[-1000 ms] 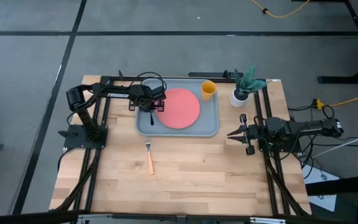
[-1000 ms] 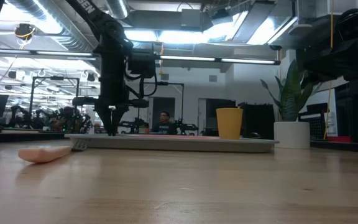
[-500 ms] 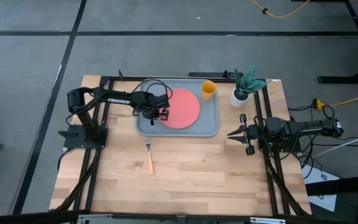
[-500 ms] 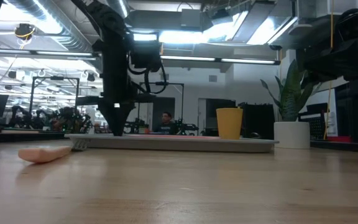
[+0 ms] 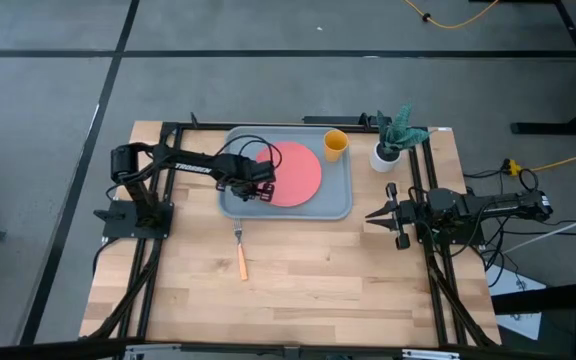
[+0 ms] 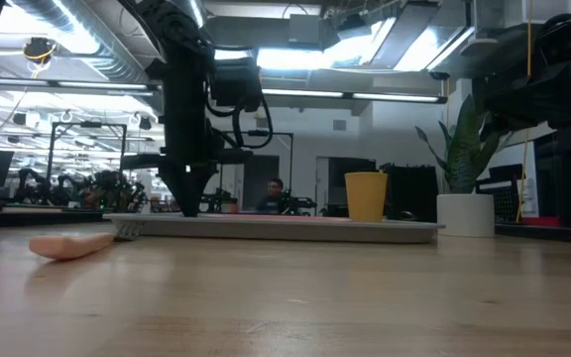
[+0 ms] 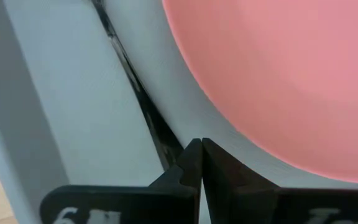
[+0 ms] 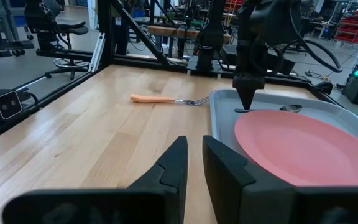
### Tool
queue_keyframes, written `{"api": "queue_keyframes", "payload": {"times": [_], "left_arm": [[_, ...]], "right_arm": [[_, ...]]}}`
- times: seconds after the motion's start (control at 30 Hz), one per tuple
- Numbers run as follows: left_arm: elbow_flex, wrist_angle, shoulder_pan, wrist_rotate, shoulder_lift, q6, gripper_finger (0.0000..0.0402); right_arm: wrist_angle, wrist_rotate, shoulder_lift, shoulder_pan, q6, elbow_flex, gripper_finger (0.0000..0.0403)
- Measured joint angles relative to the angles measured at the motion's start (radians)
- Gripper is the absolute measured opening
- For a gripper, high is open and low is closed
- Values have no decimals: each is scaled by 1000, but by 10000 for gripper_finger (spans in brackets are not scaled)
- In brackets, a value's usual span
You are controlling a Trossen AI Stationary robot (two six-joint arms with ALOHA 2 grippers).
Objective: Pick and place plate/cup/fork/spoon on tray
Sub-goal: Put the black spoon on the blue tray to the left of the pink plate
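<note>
**Left pincer closed beside the spoon on the tray**

Nearest, on the bare wooden surface point(image 5: 298, 270), lies the fork point(image 5: 240, 252), orange handle toward the front edge, tines right by the tray point(image 5: 336, 207). Beyond it, inside the tray's left part, the left pincer point(image 5: 259, 185) points down with its tips pressed together next to the thin handle of the spoon point(image 7: 138, 99), just beside the plate point(image 5: 298, 172). The spoon's bowl point(image 8: 290, 108) rests on the tray floor. Farther back stands the cup point(image 5: 335, 144) in the tray's corner, a potted plant point(image 5: 392, 140) outside it. The right pincer point(image 5: 378, 214) waits, slightly apart, at the tray's right.
</note>
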Motion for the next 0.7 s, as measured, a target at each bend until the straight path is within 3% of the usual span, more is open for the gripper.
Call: {"api": "queue_keyframes", "payload": {"times": [0.7], "left_arm": [[0,-14,-12,-5,24,0,4]], "right_arm": [[0,0,0,0,0,0,56]]}}
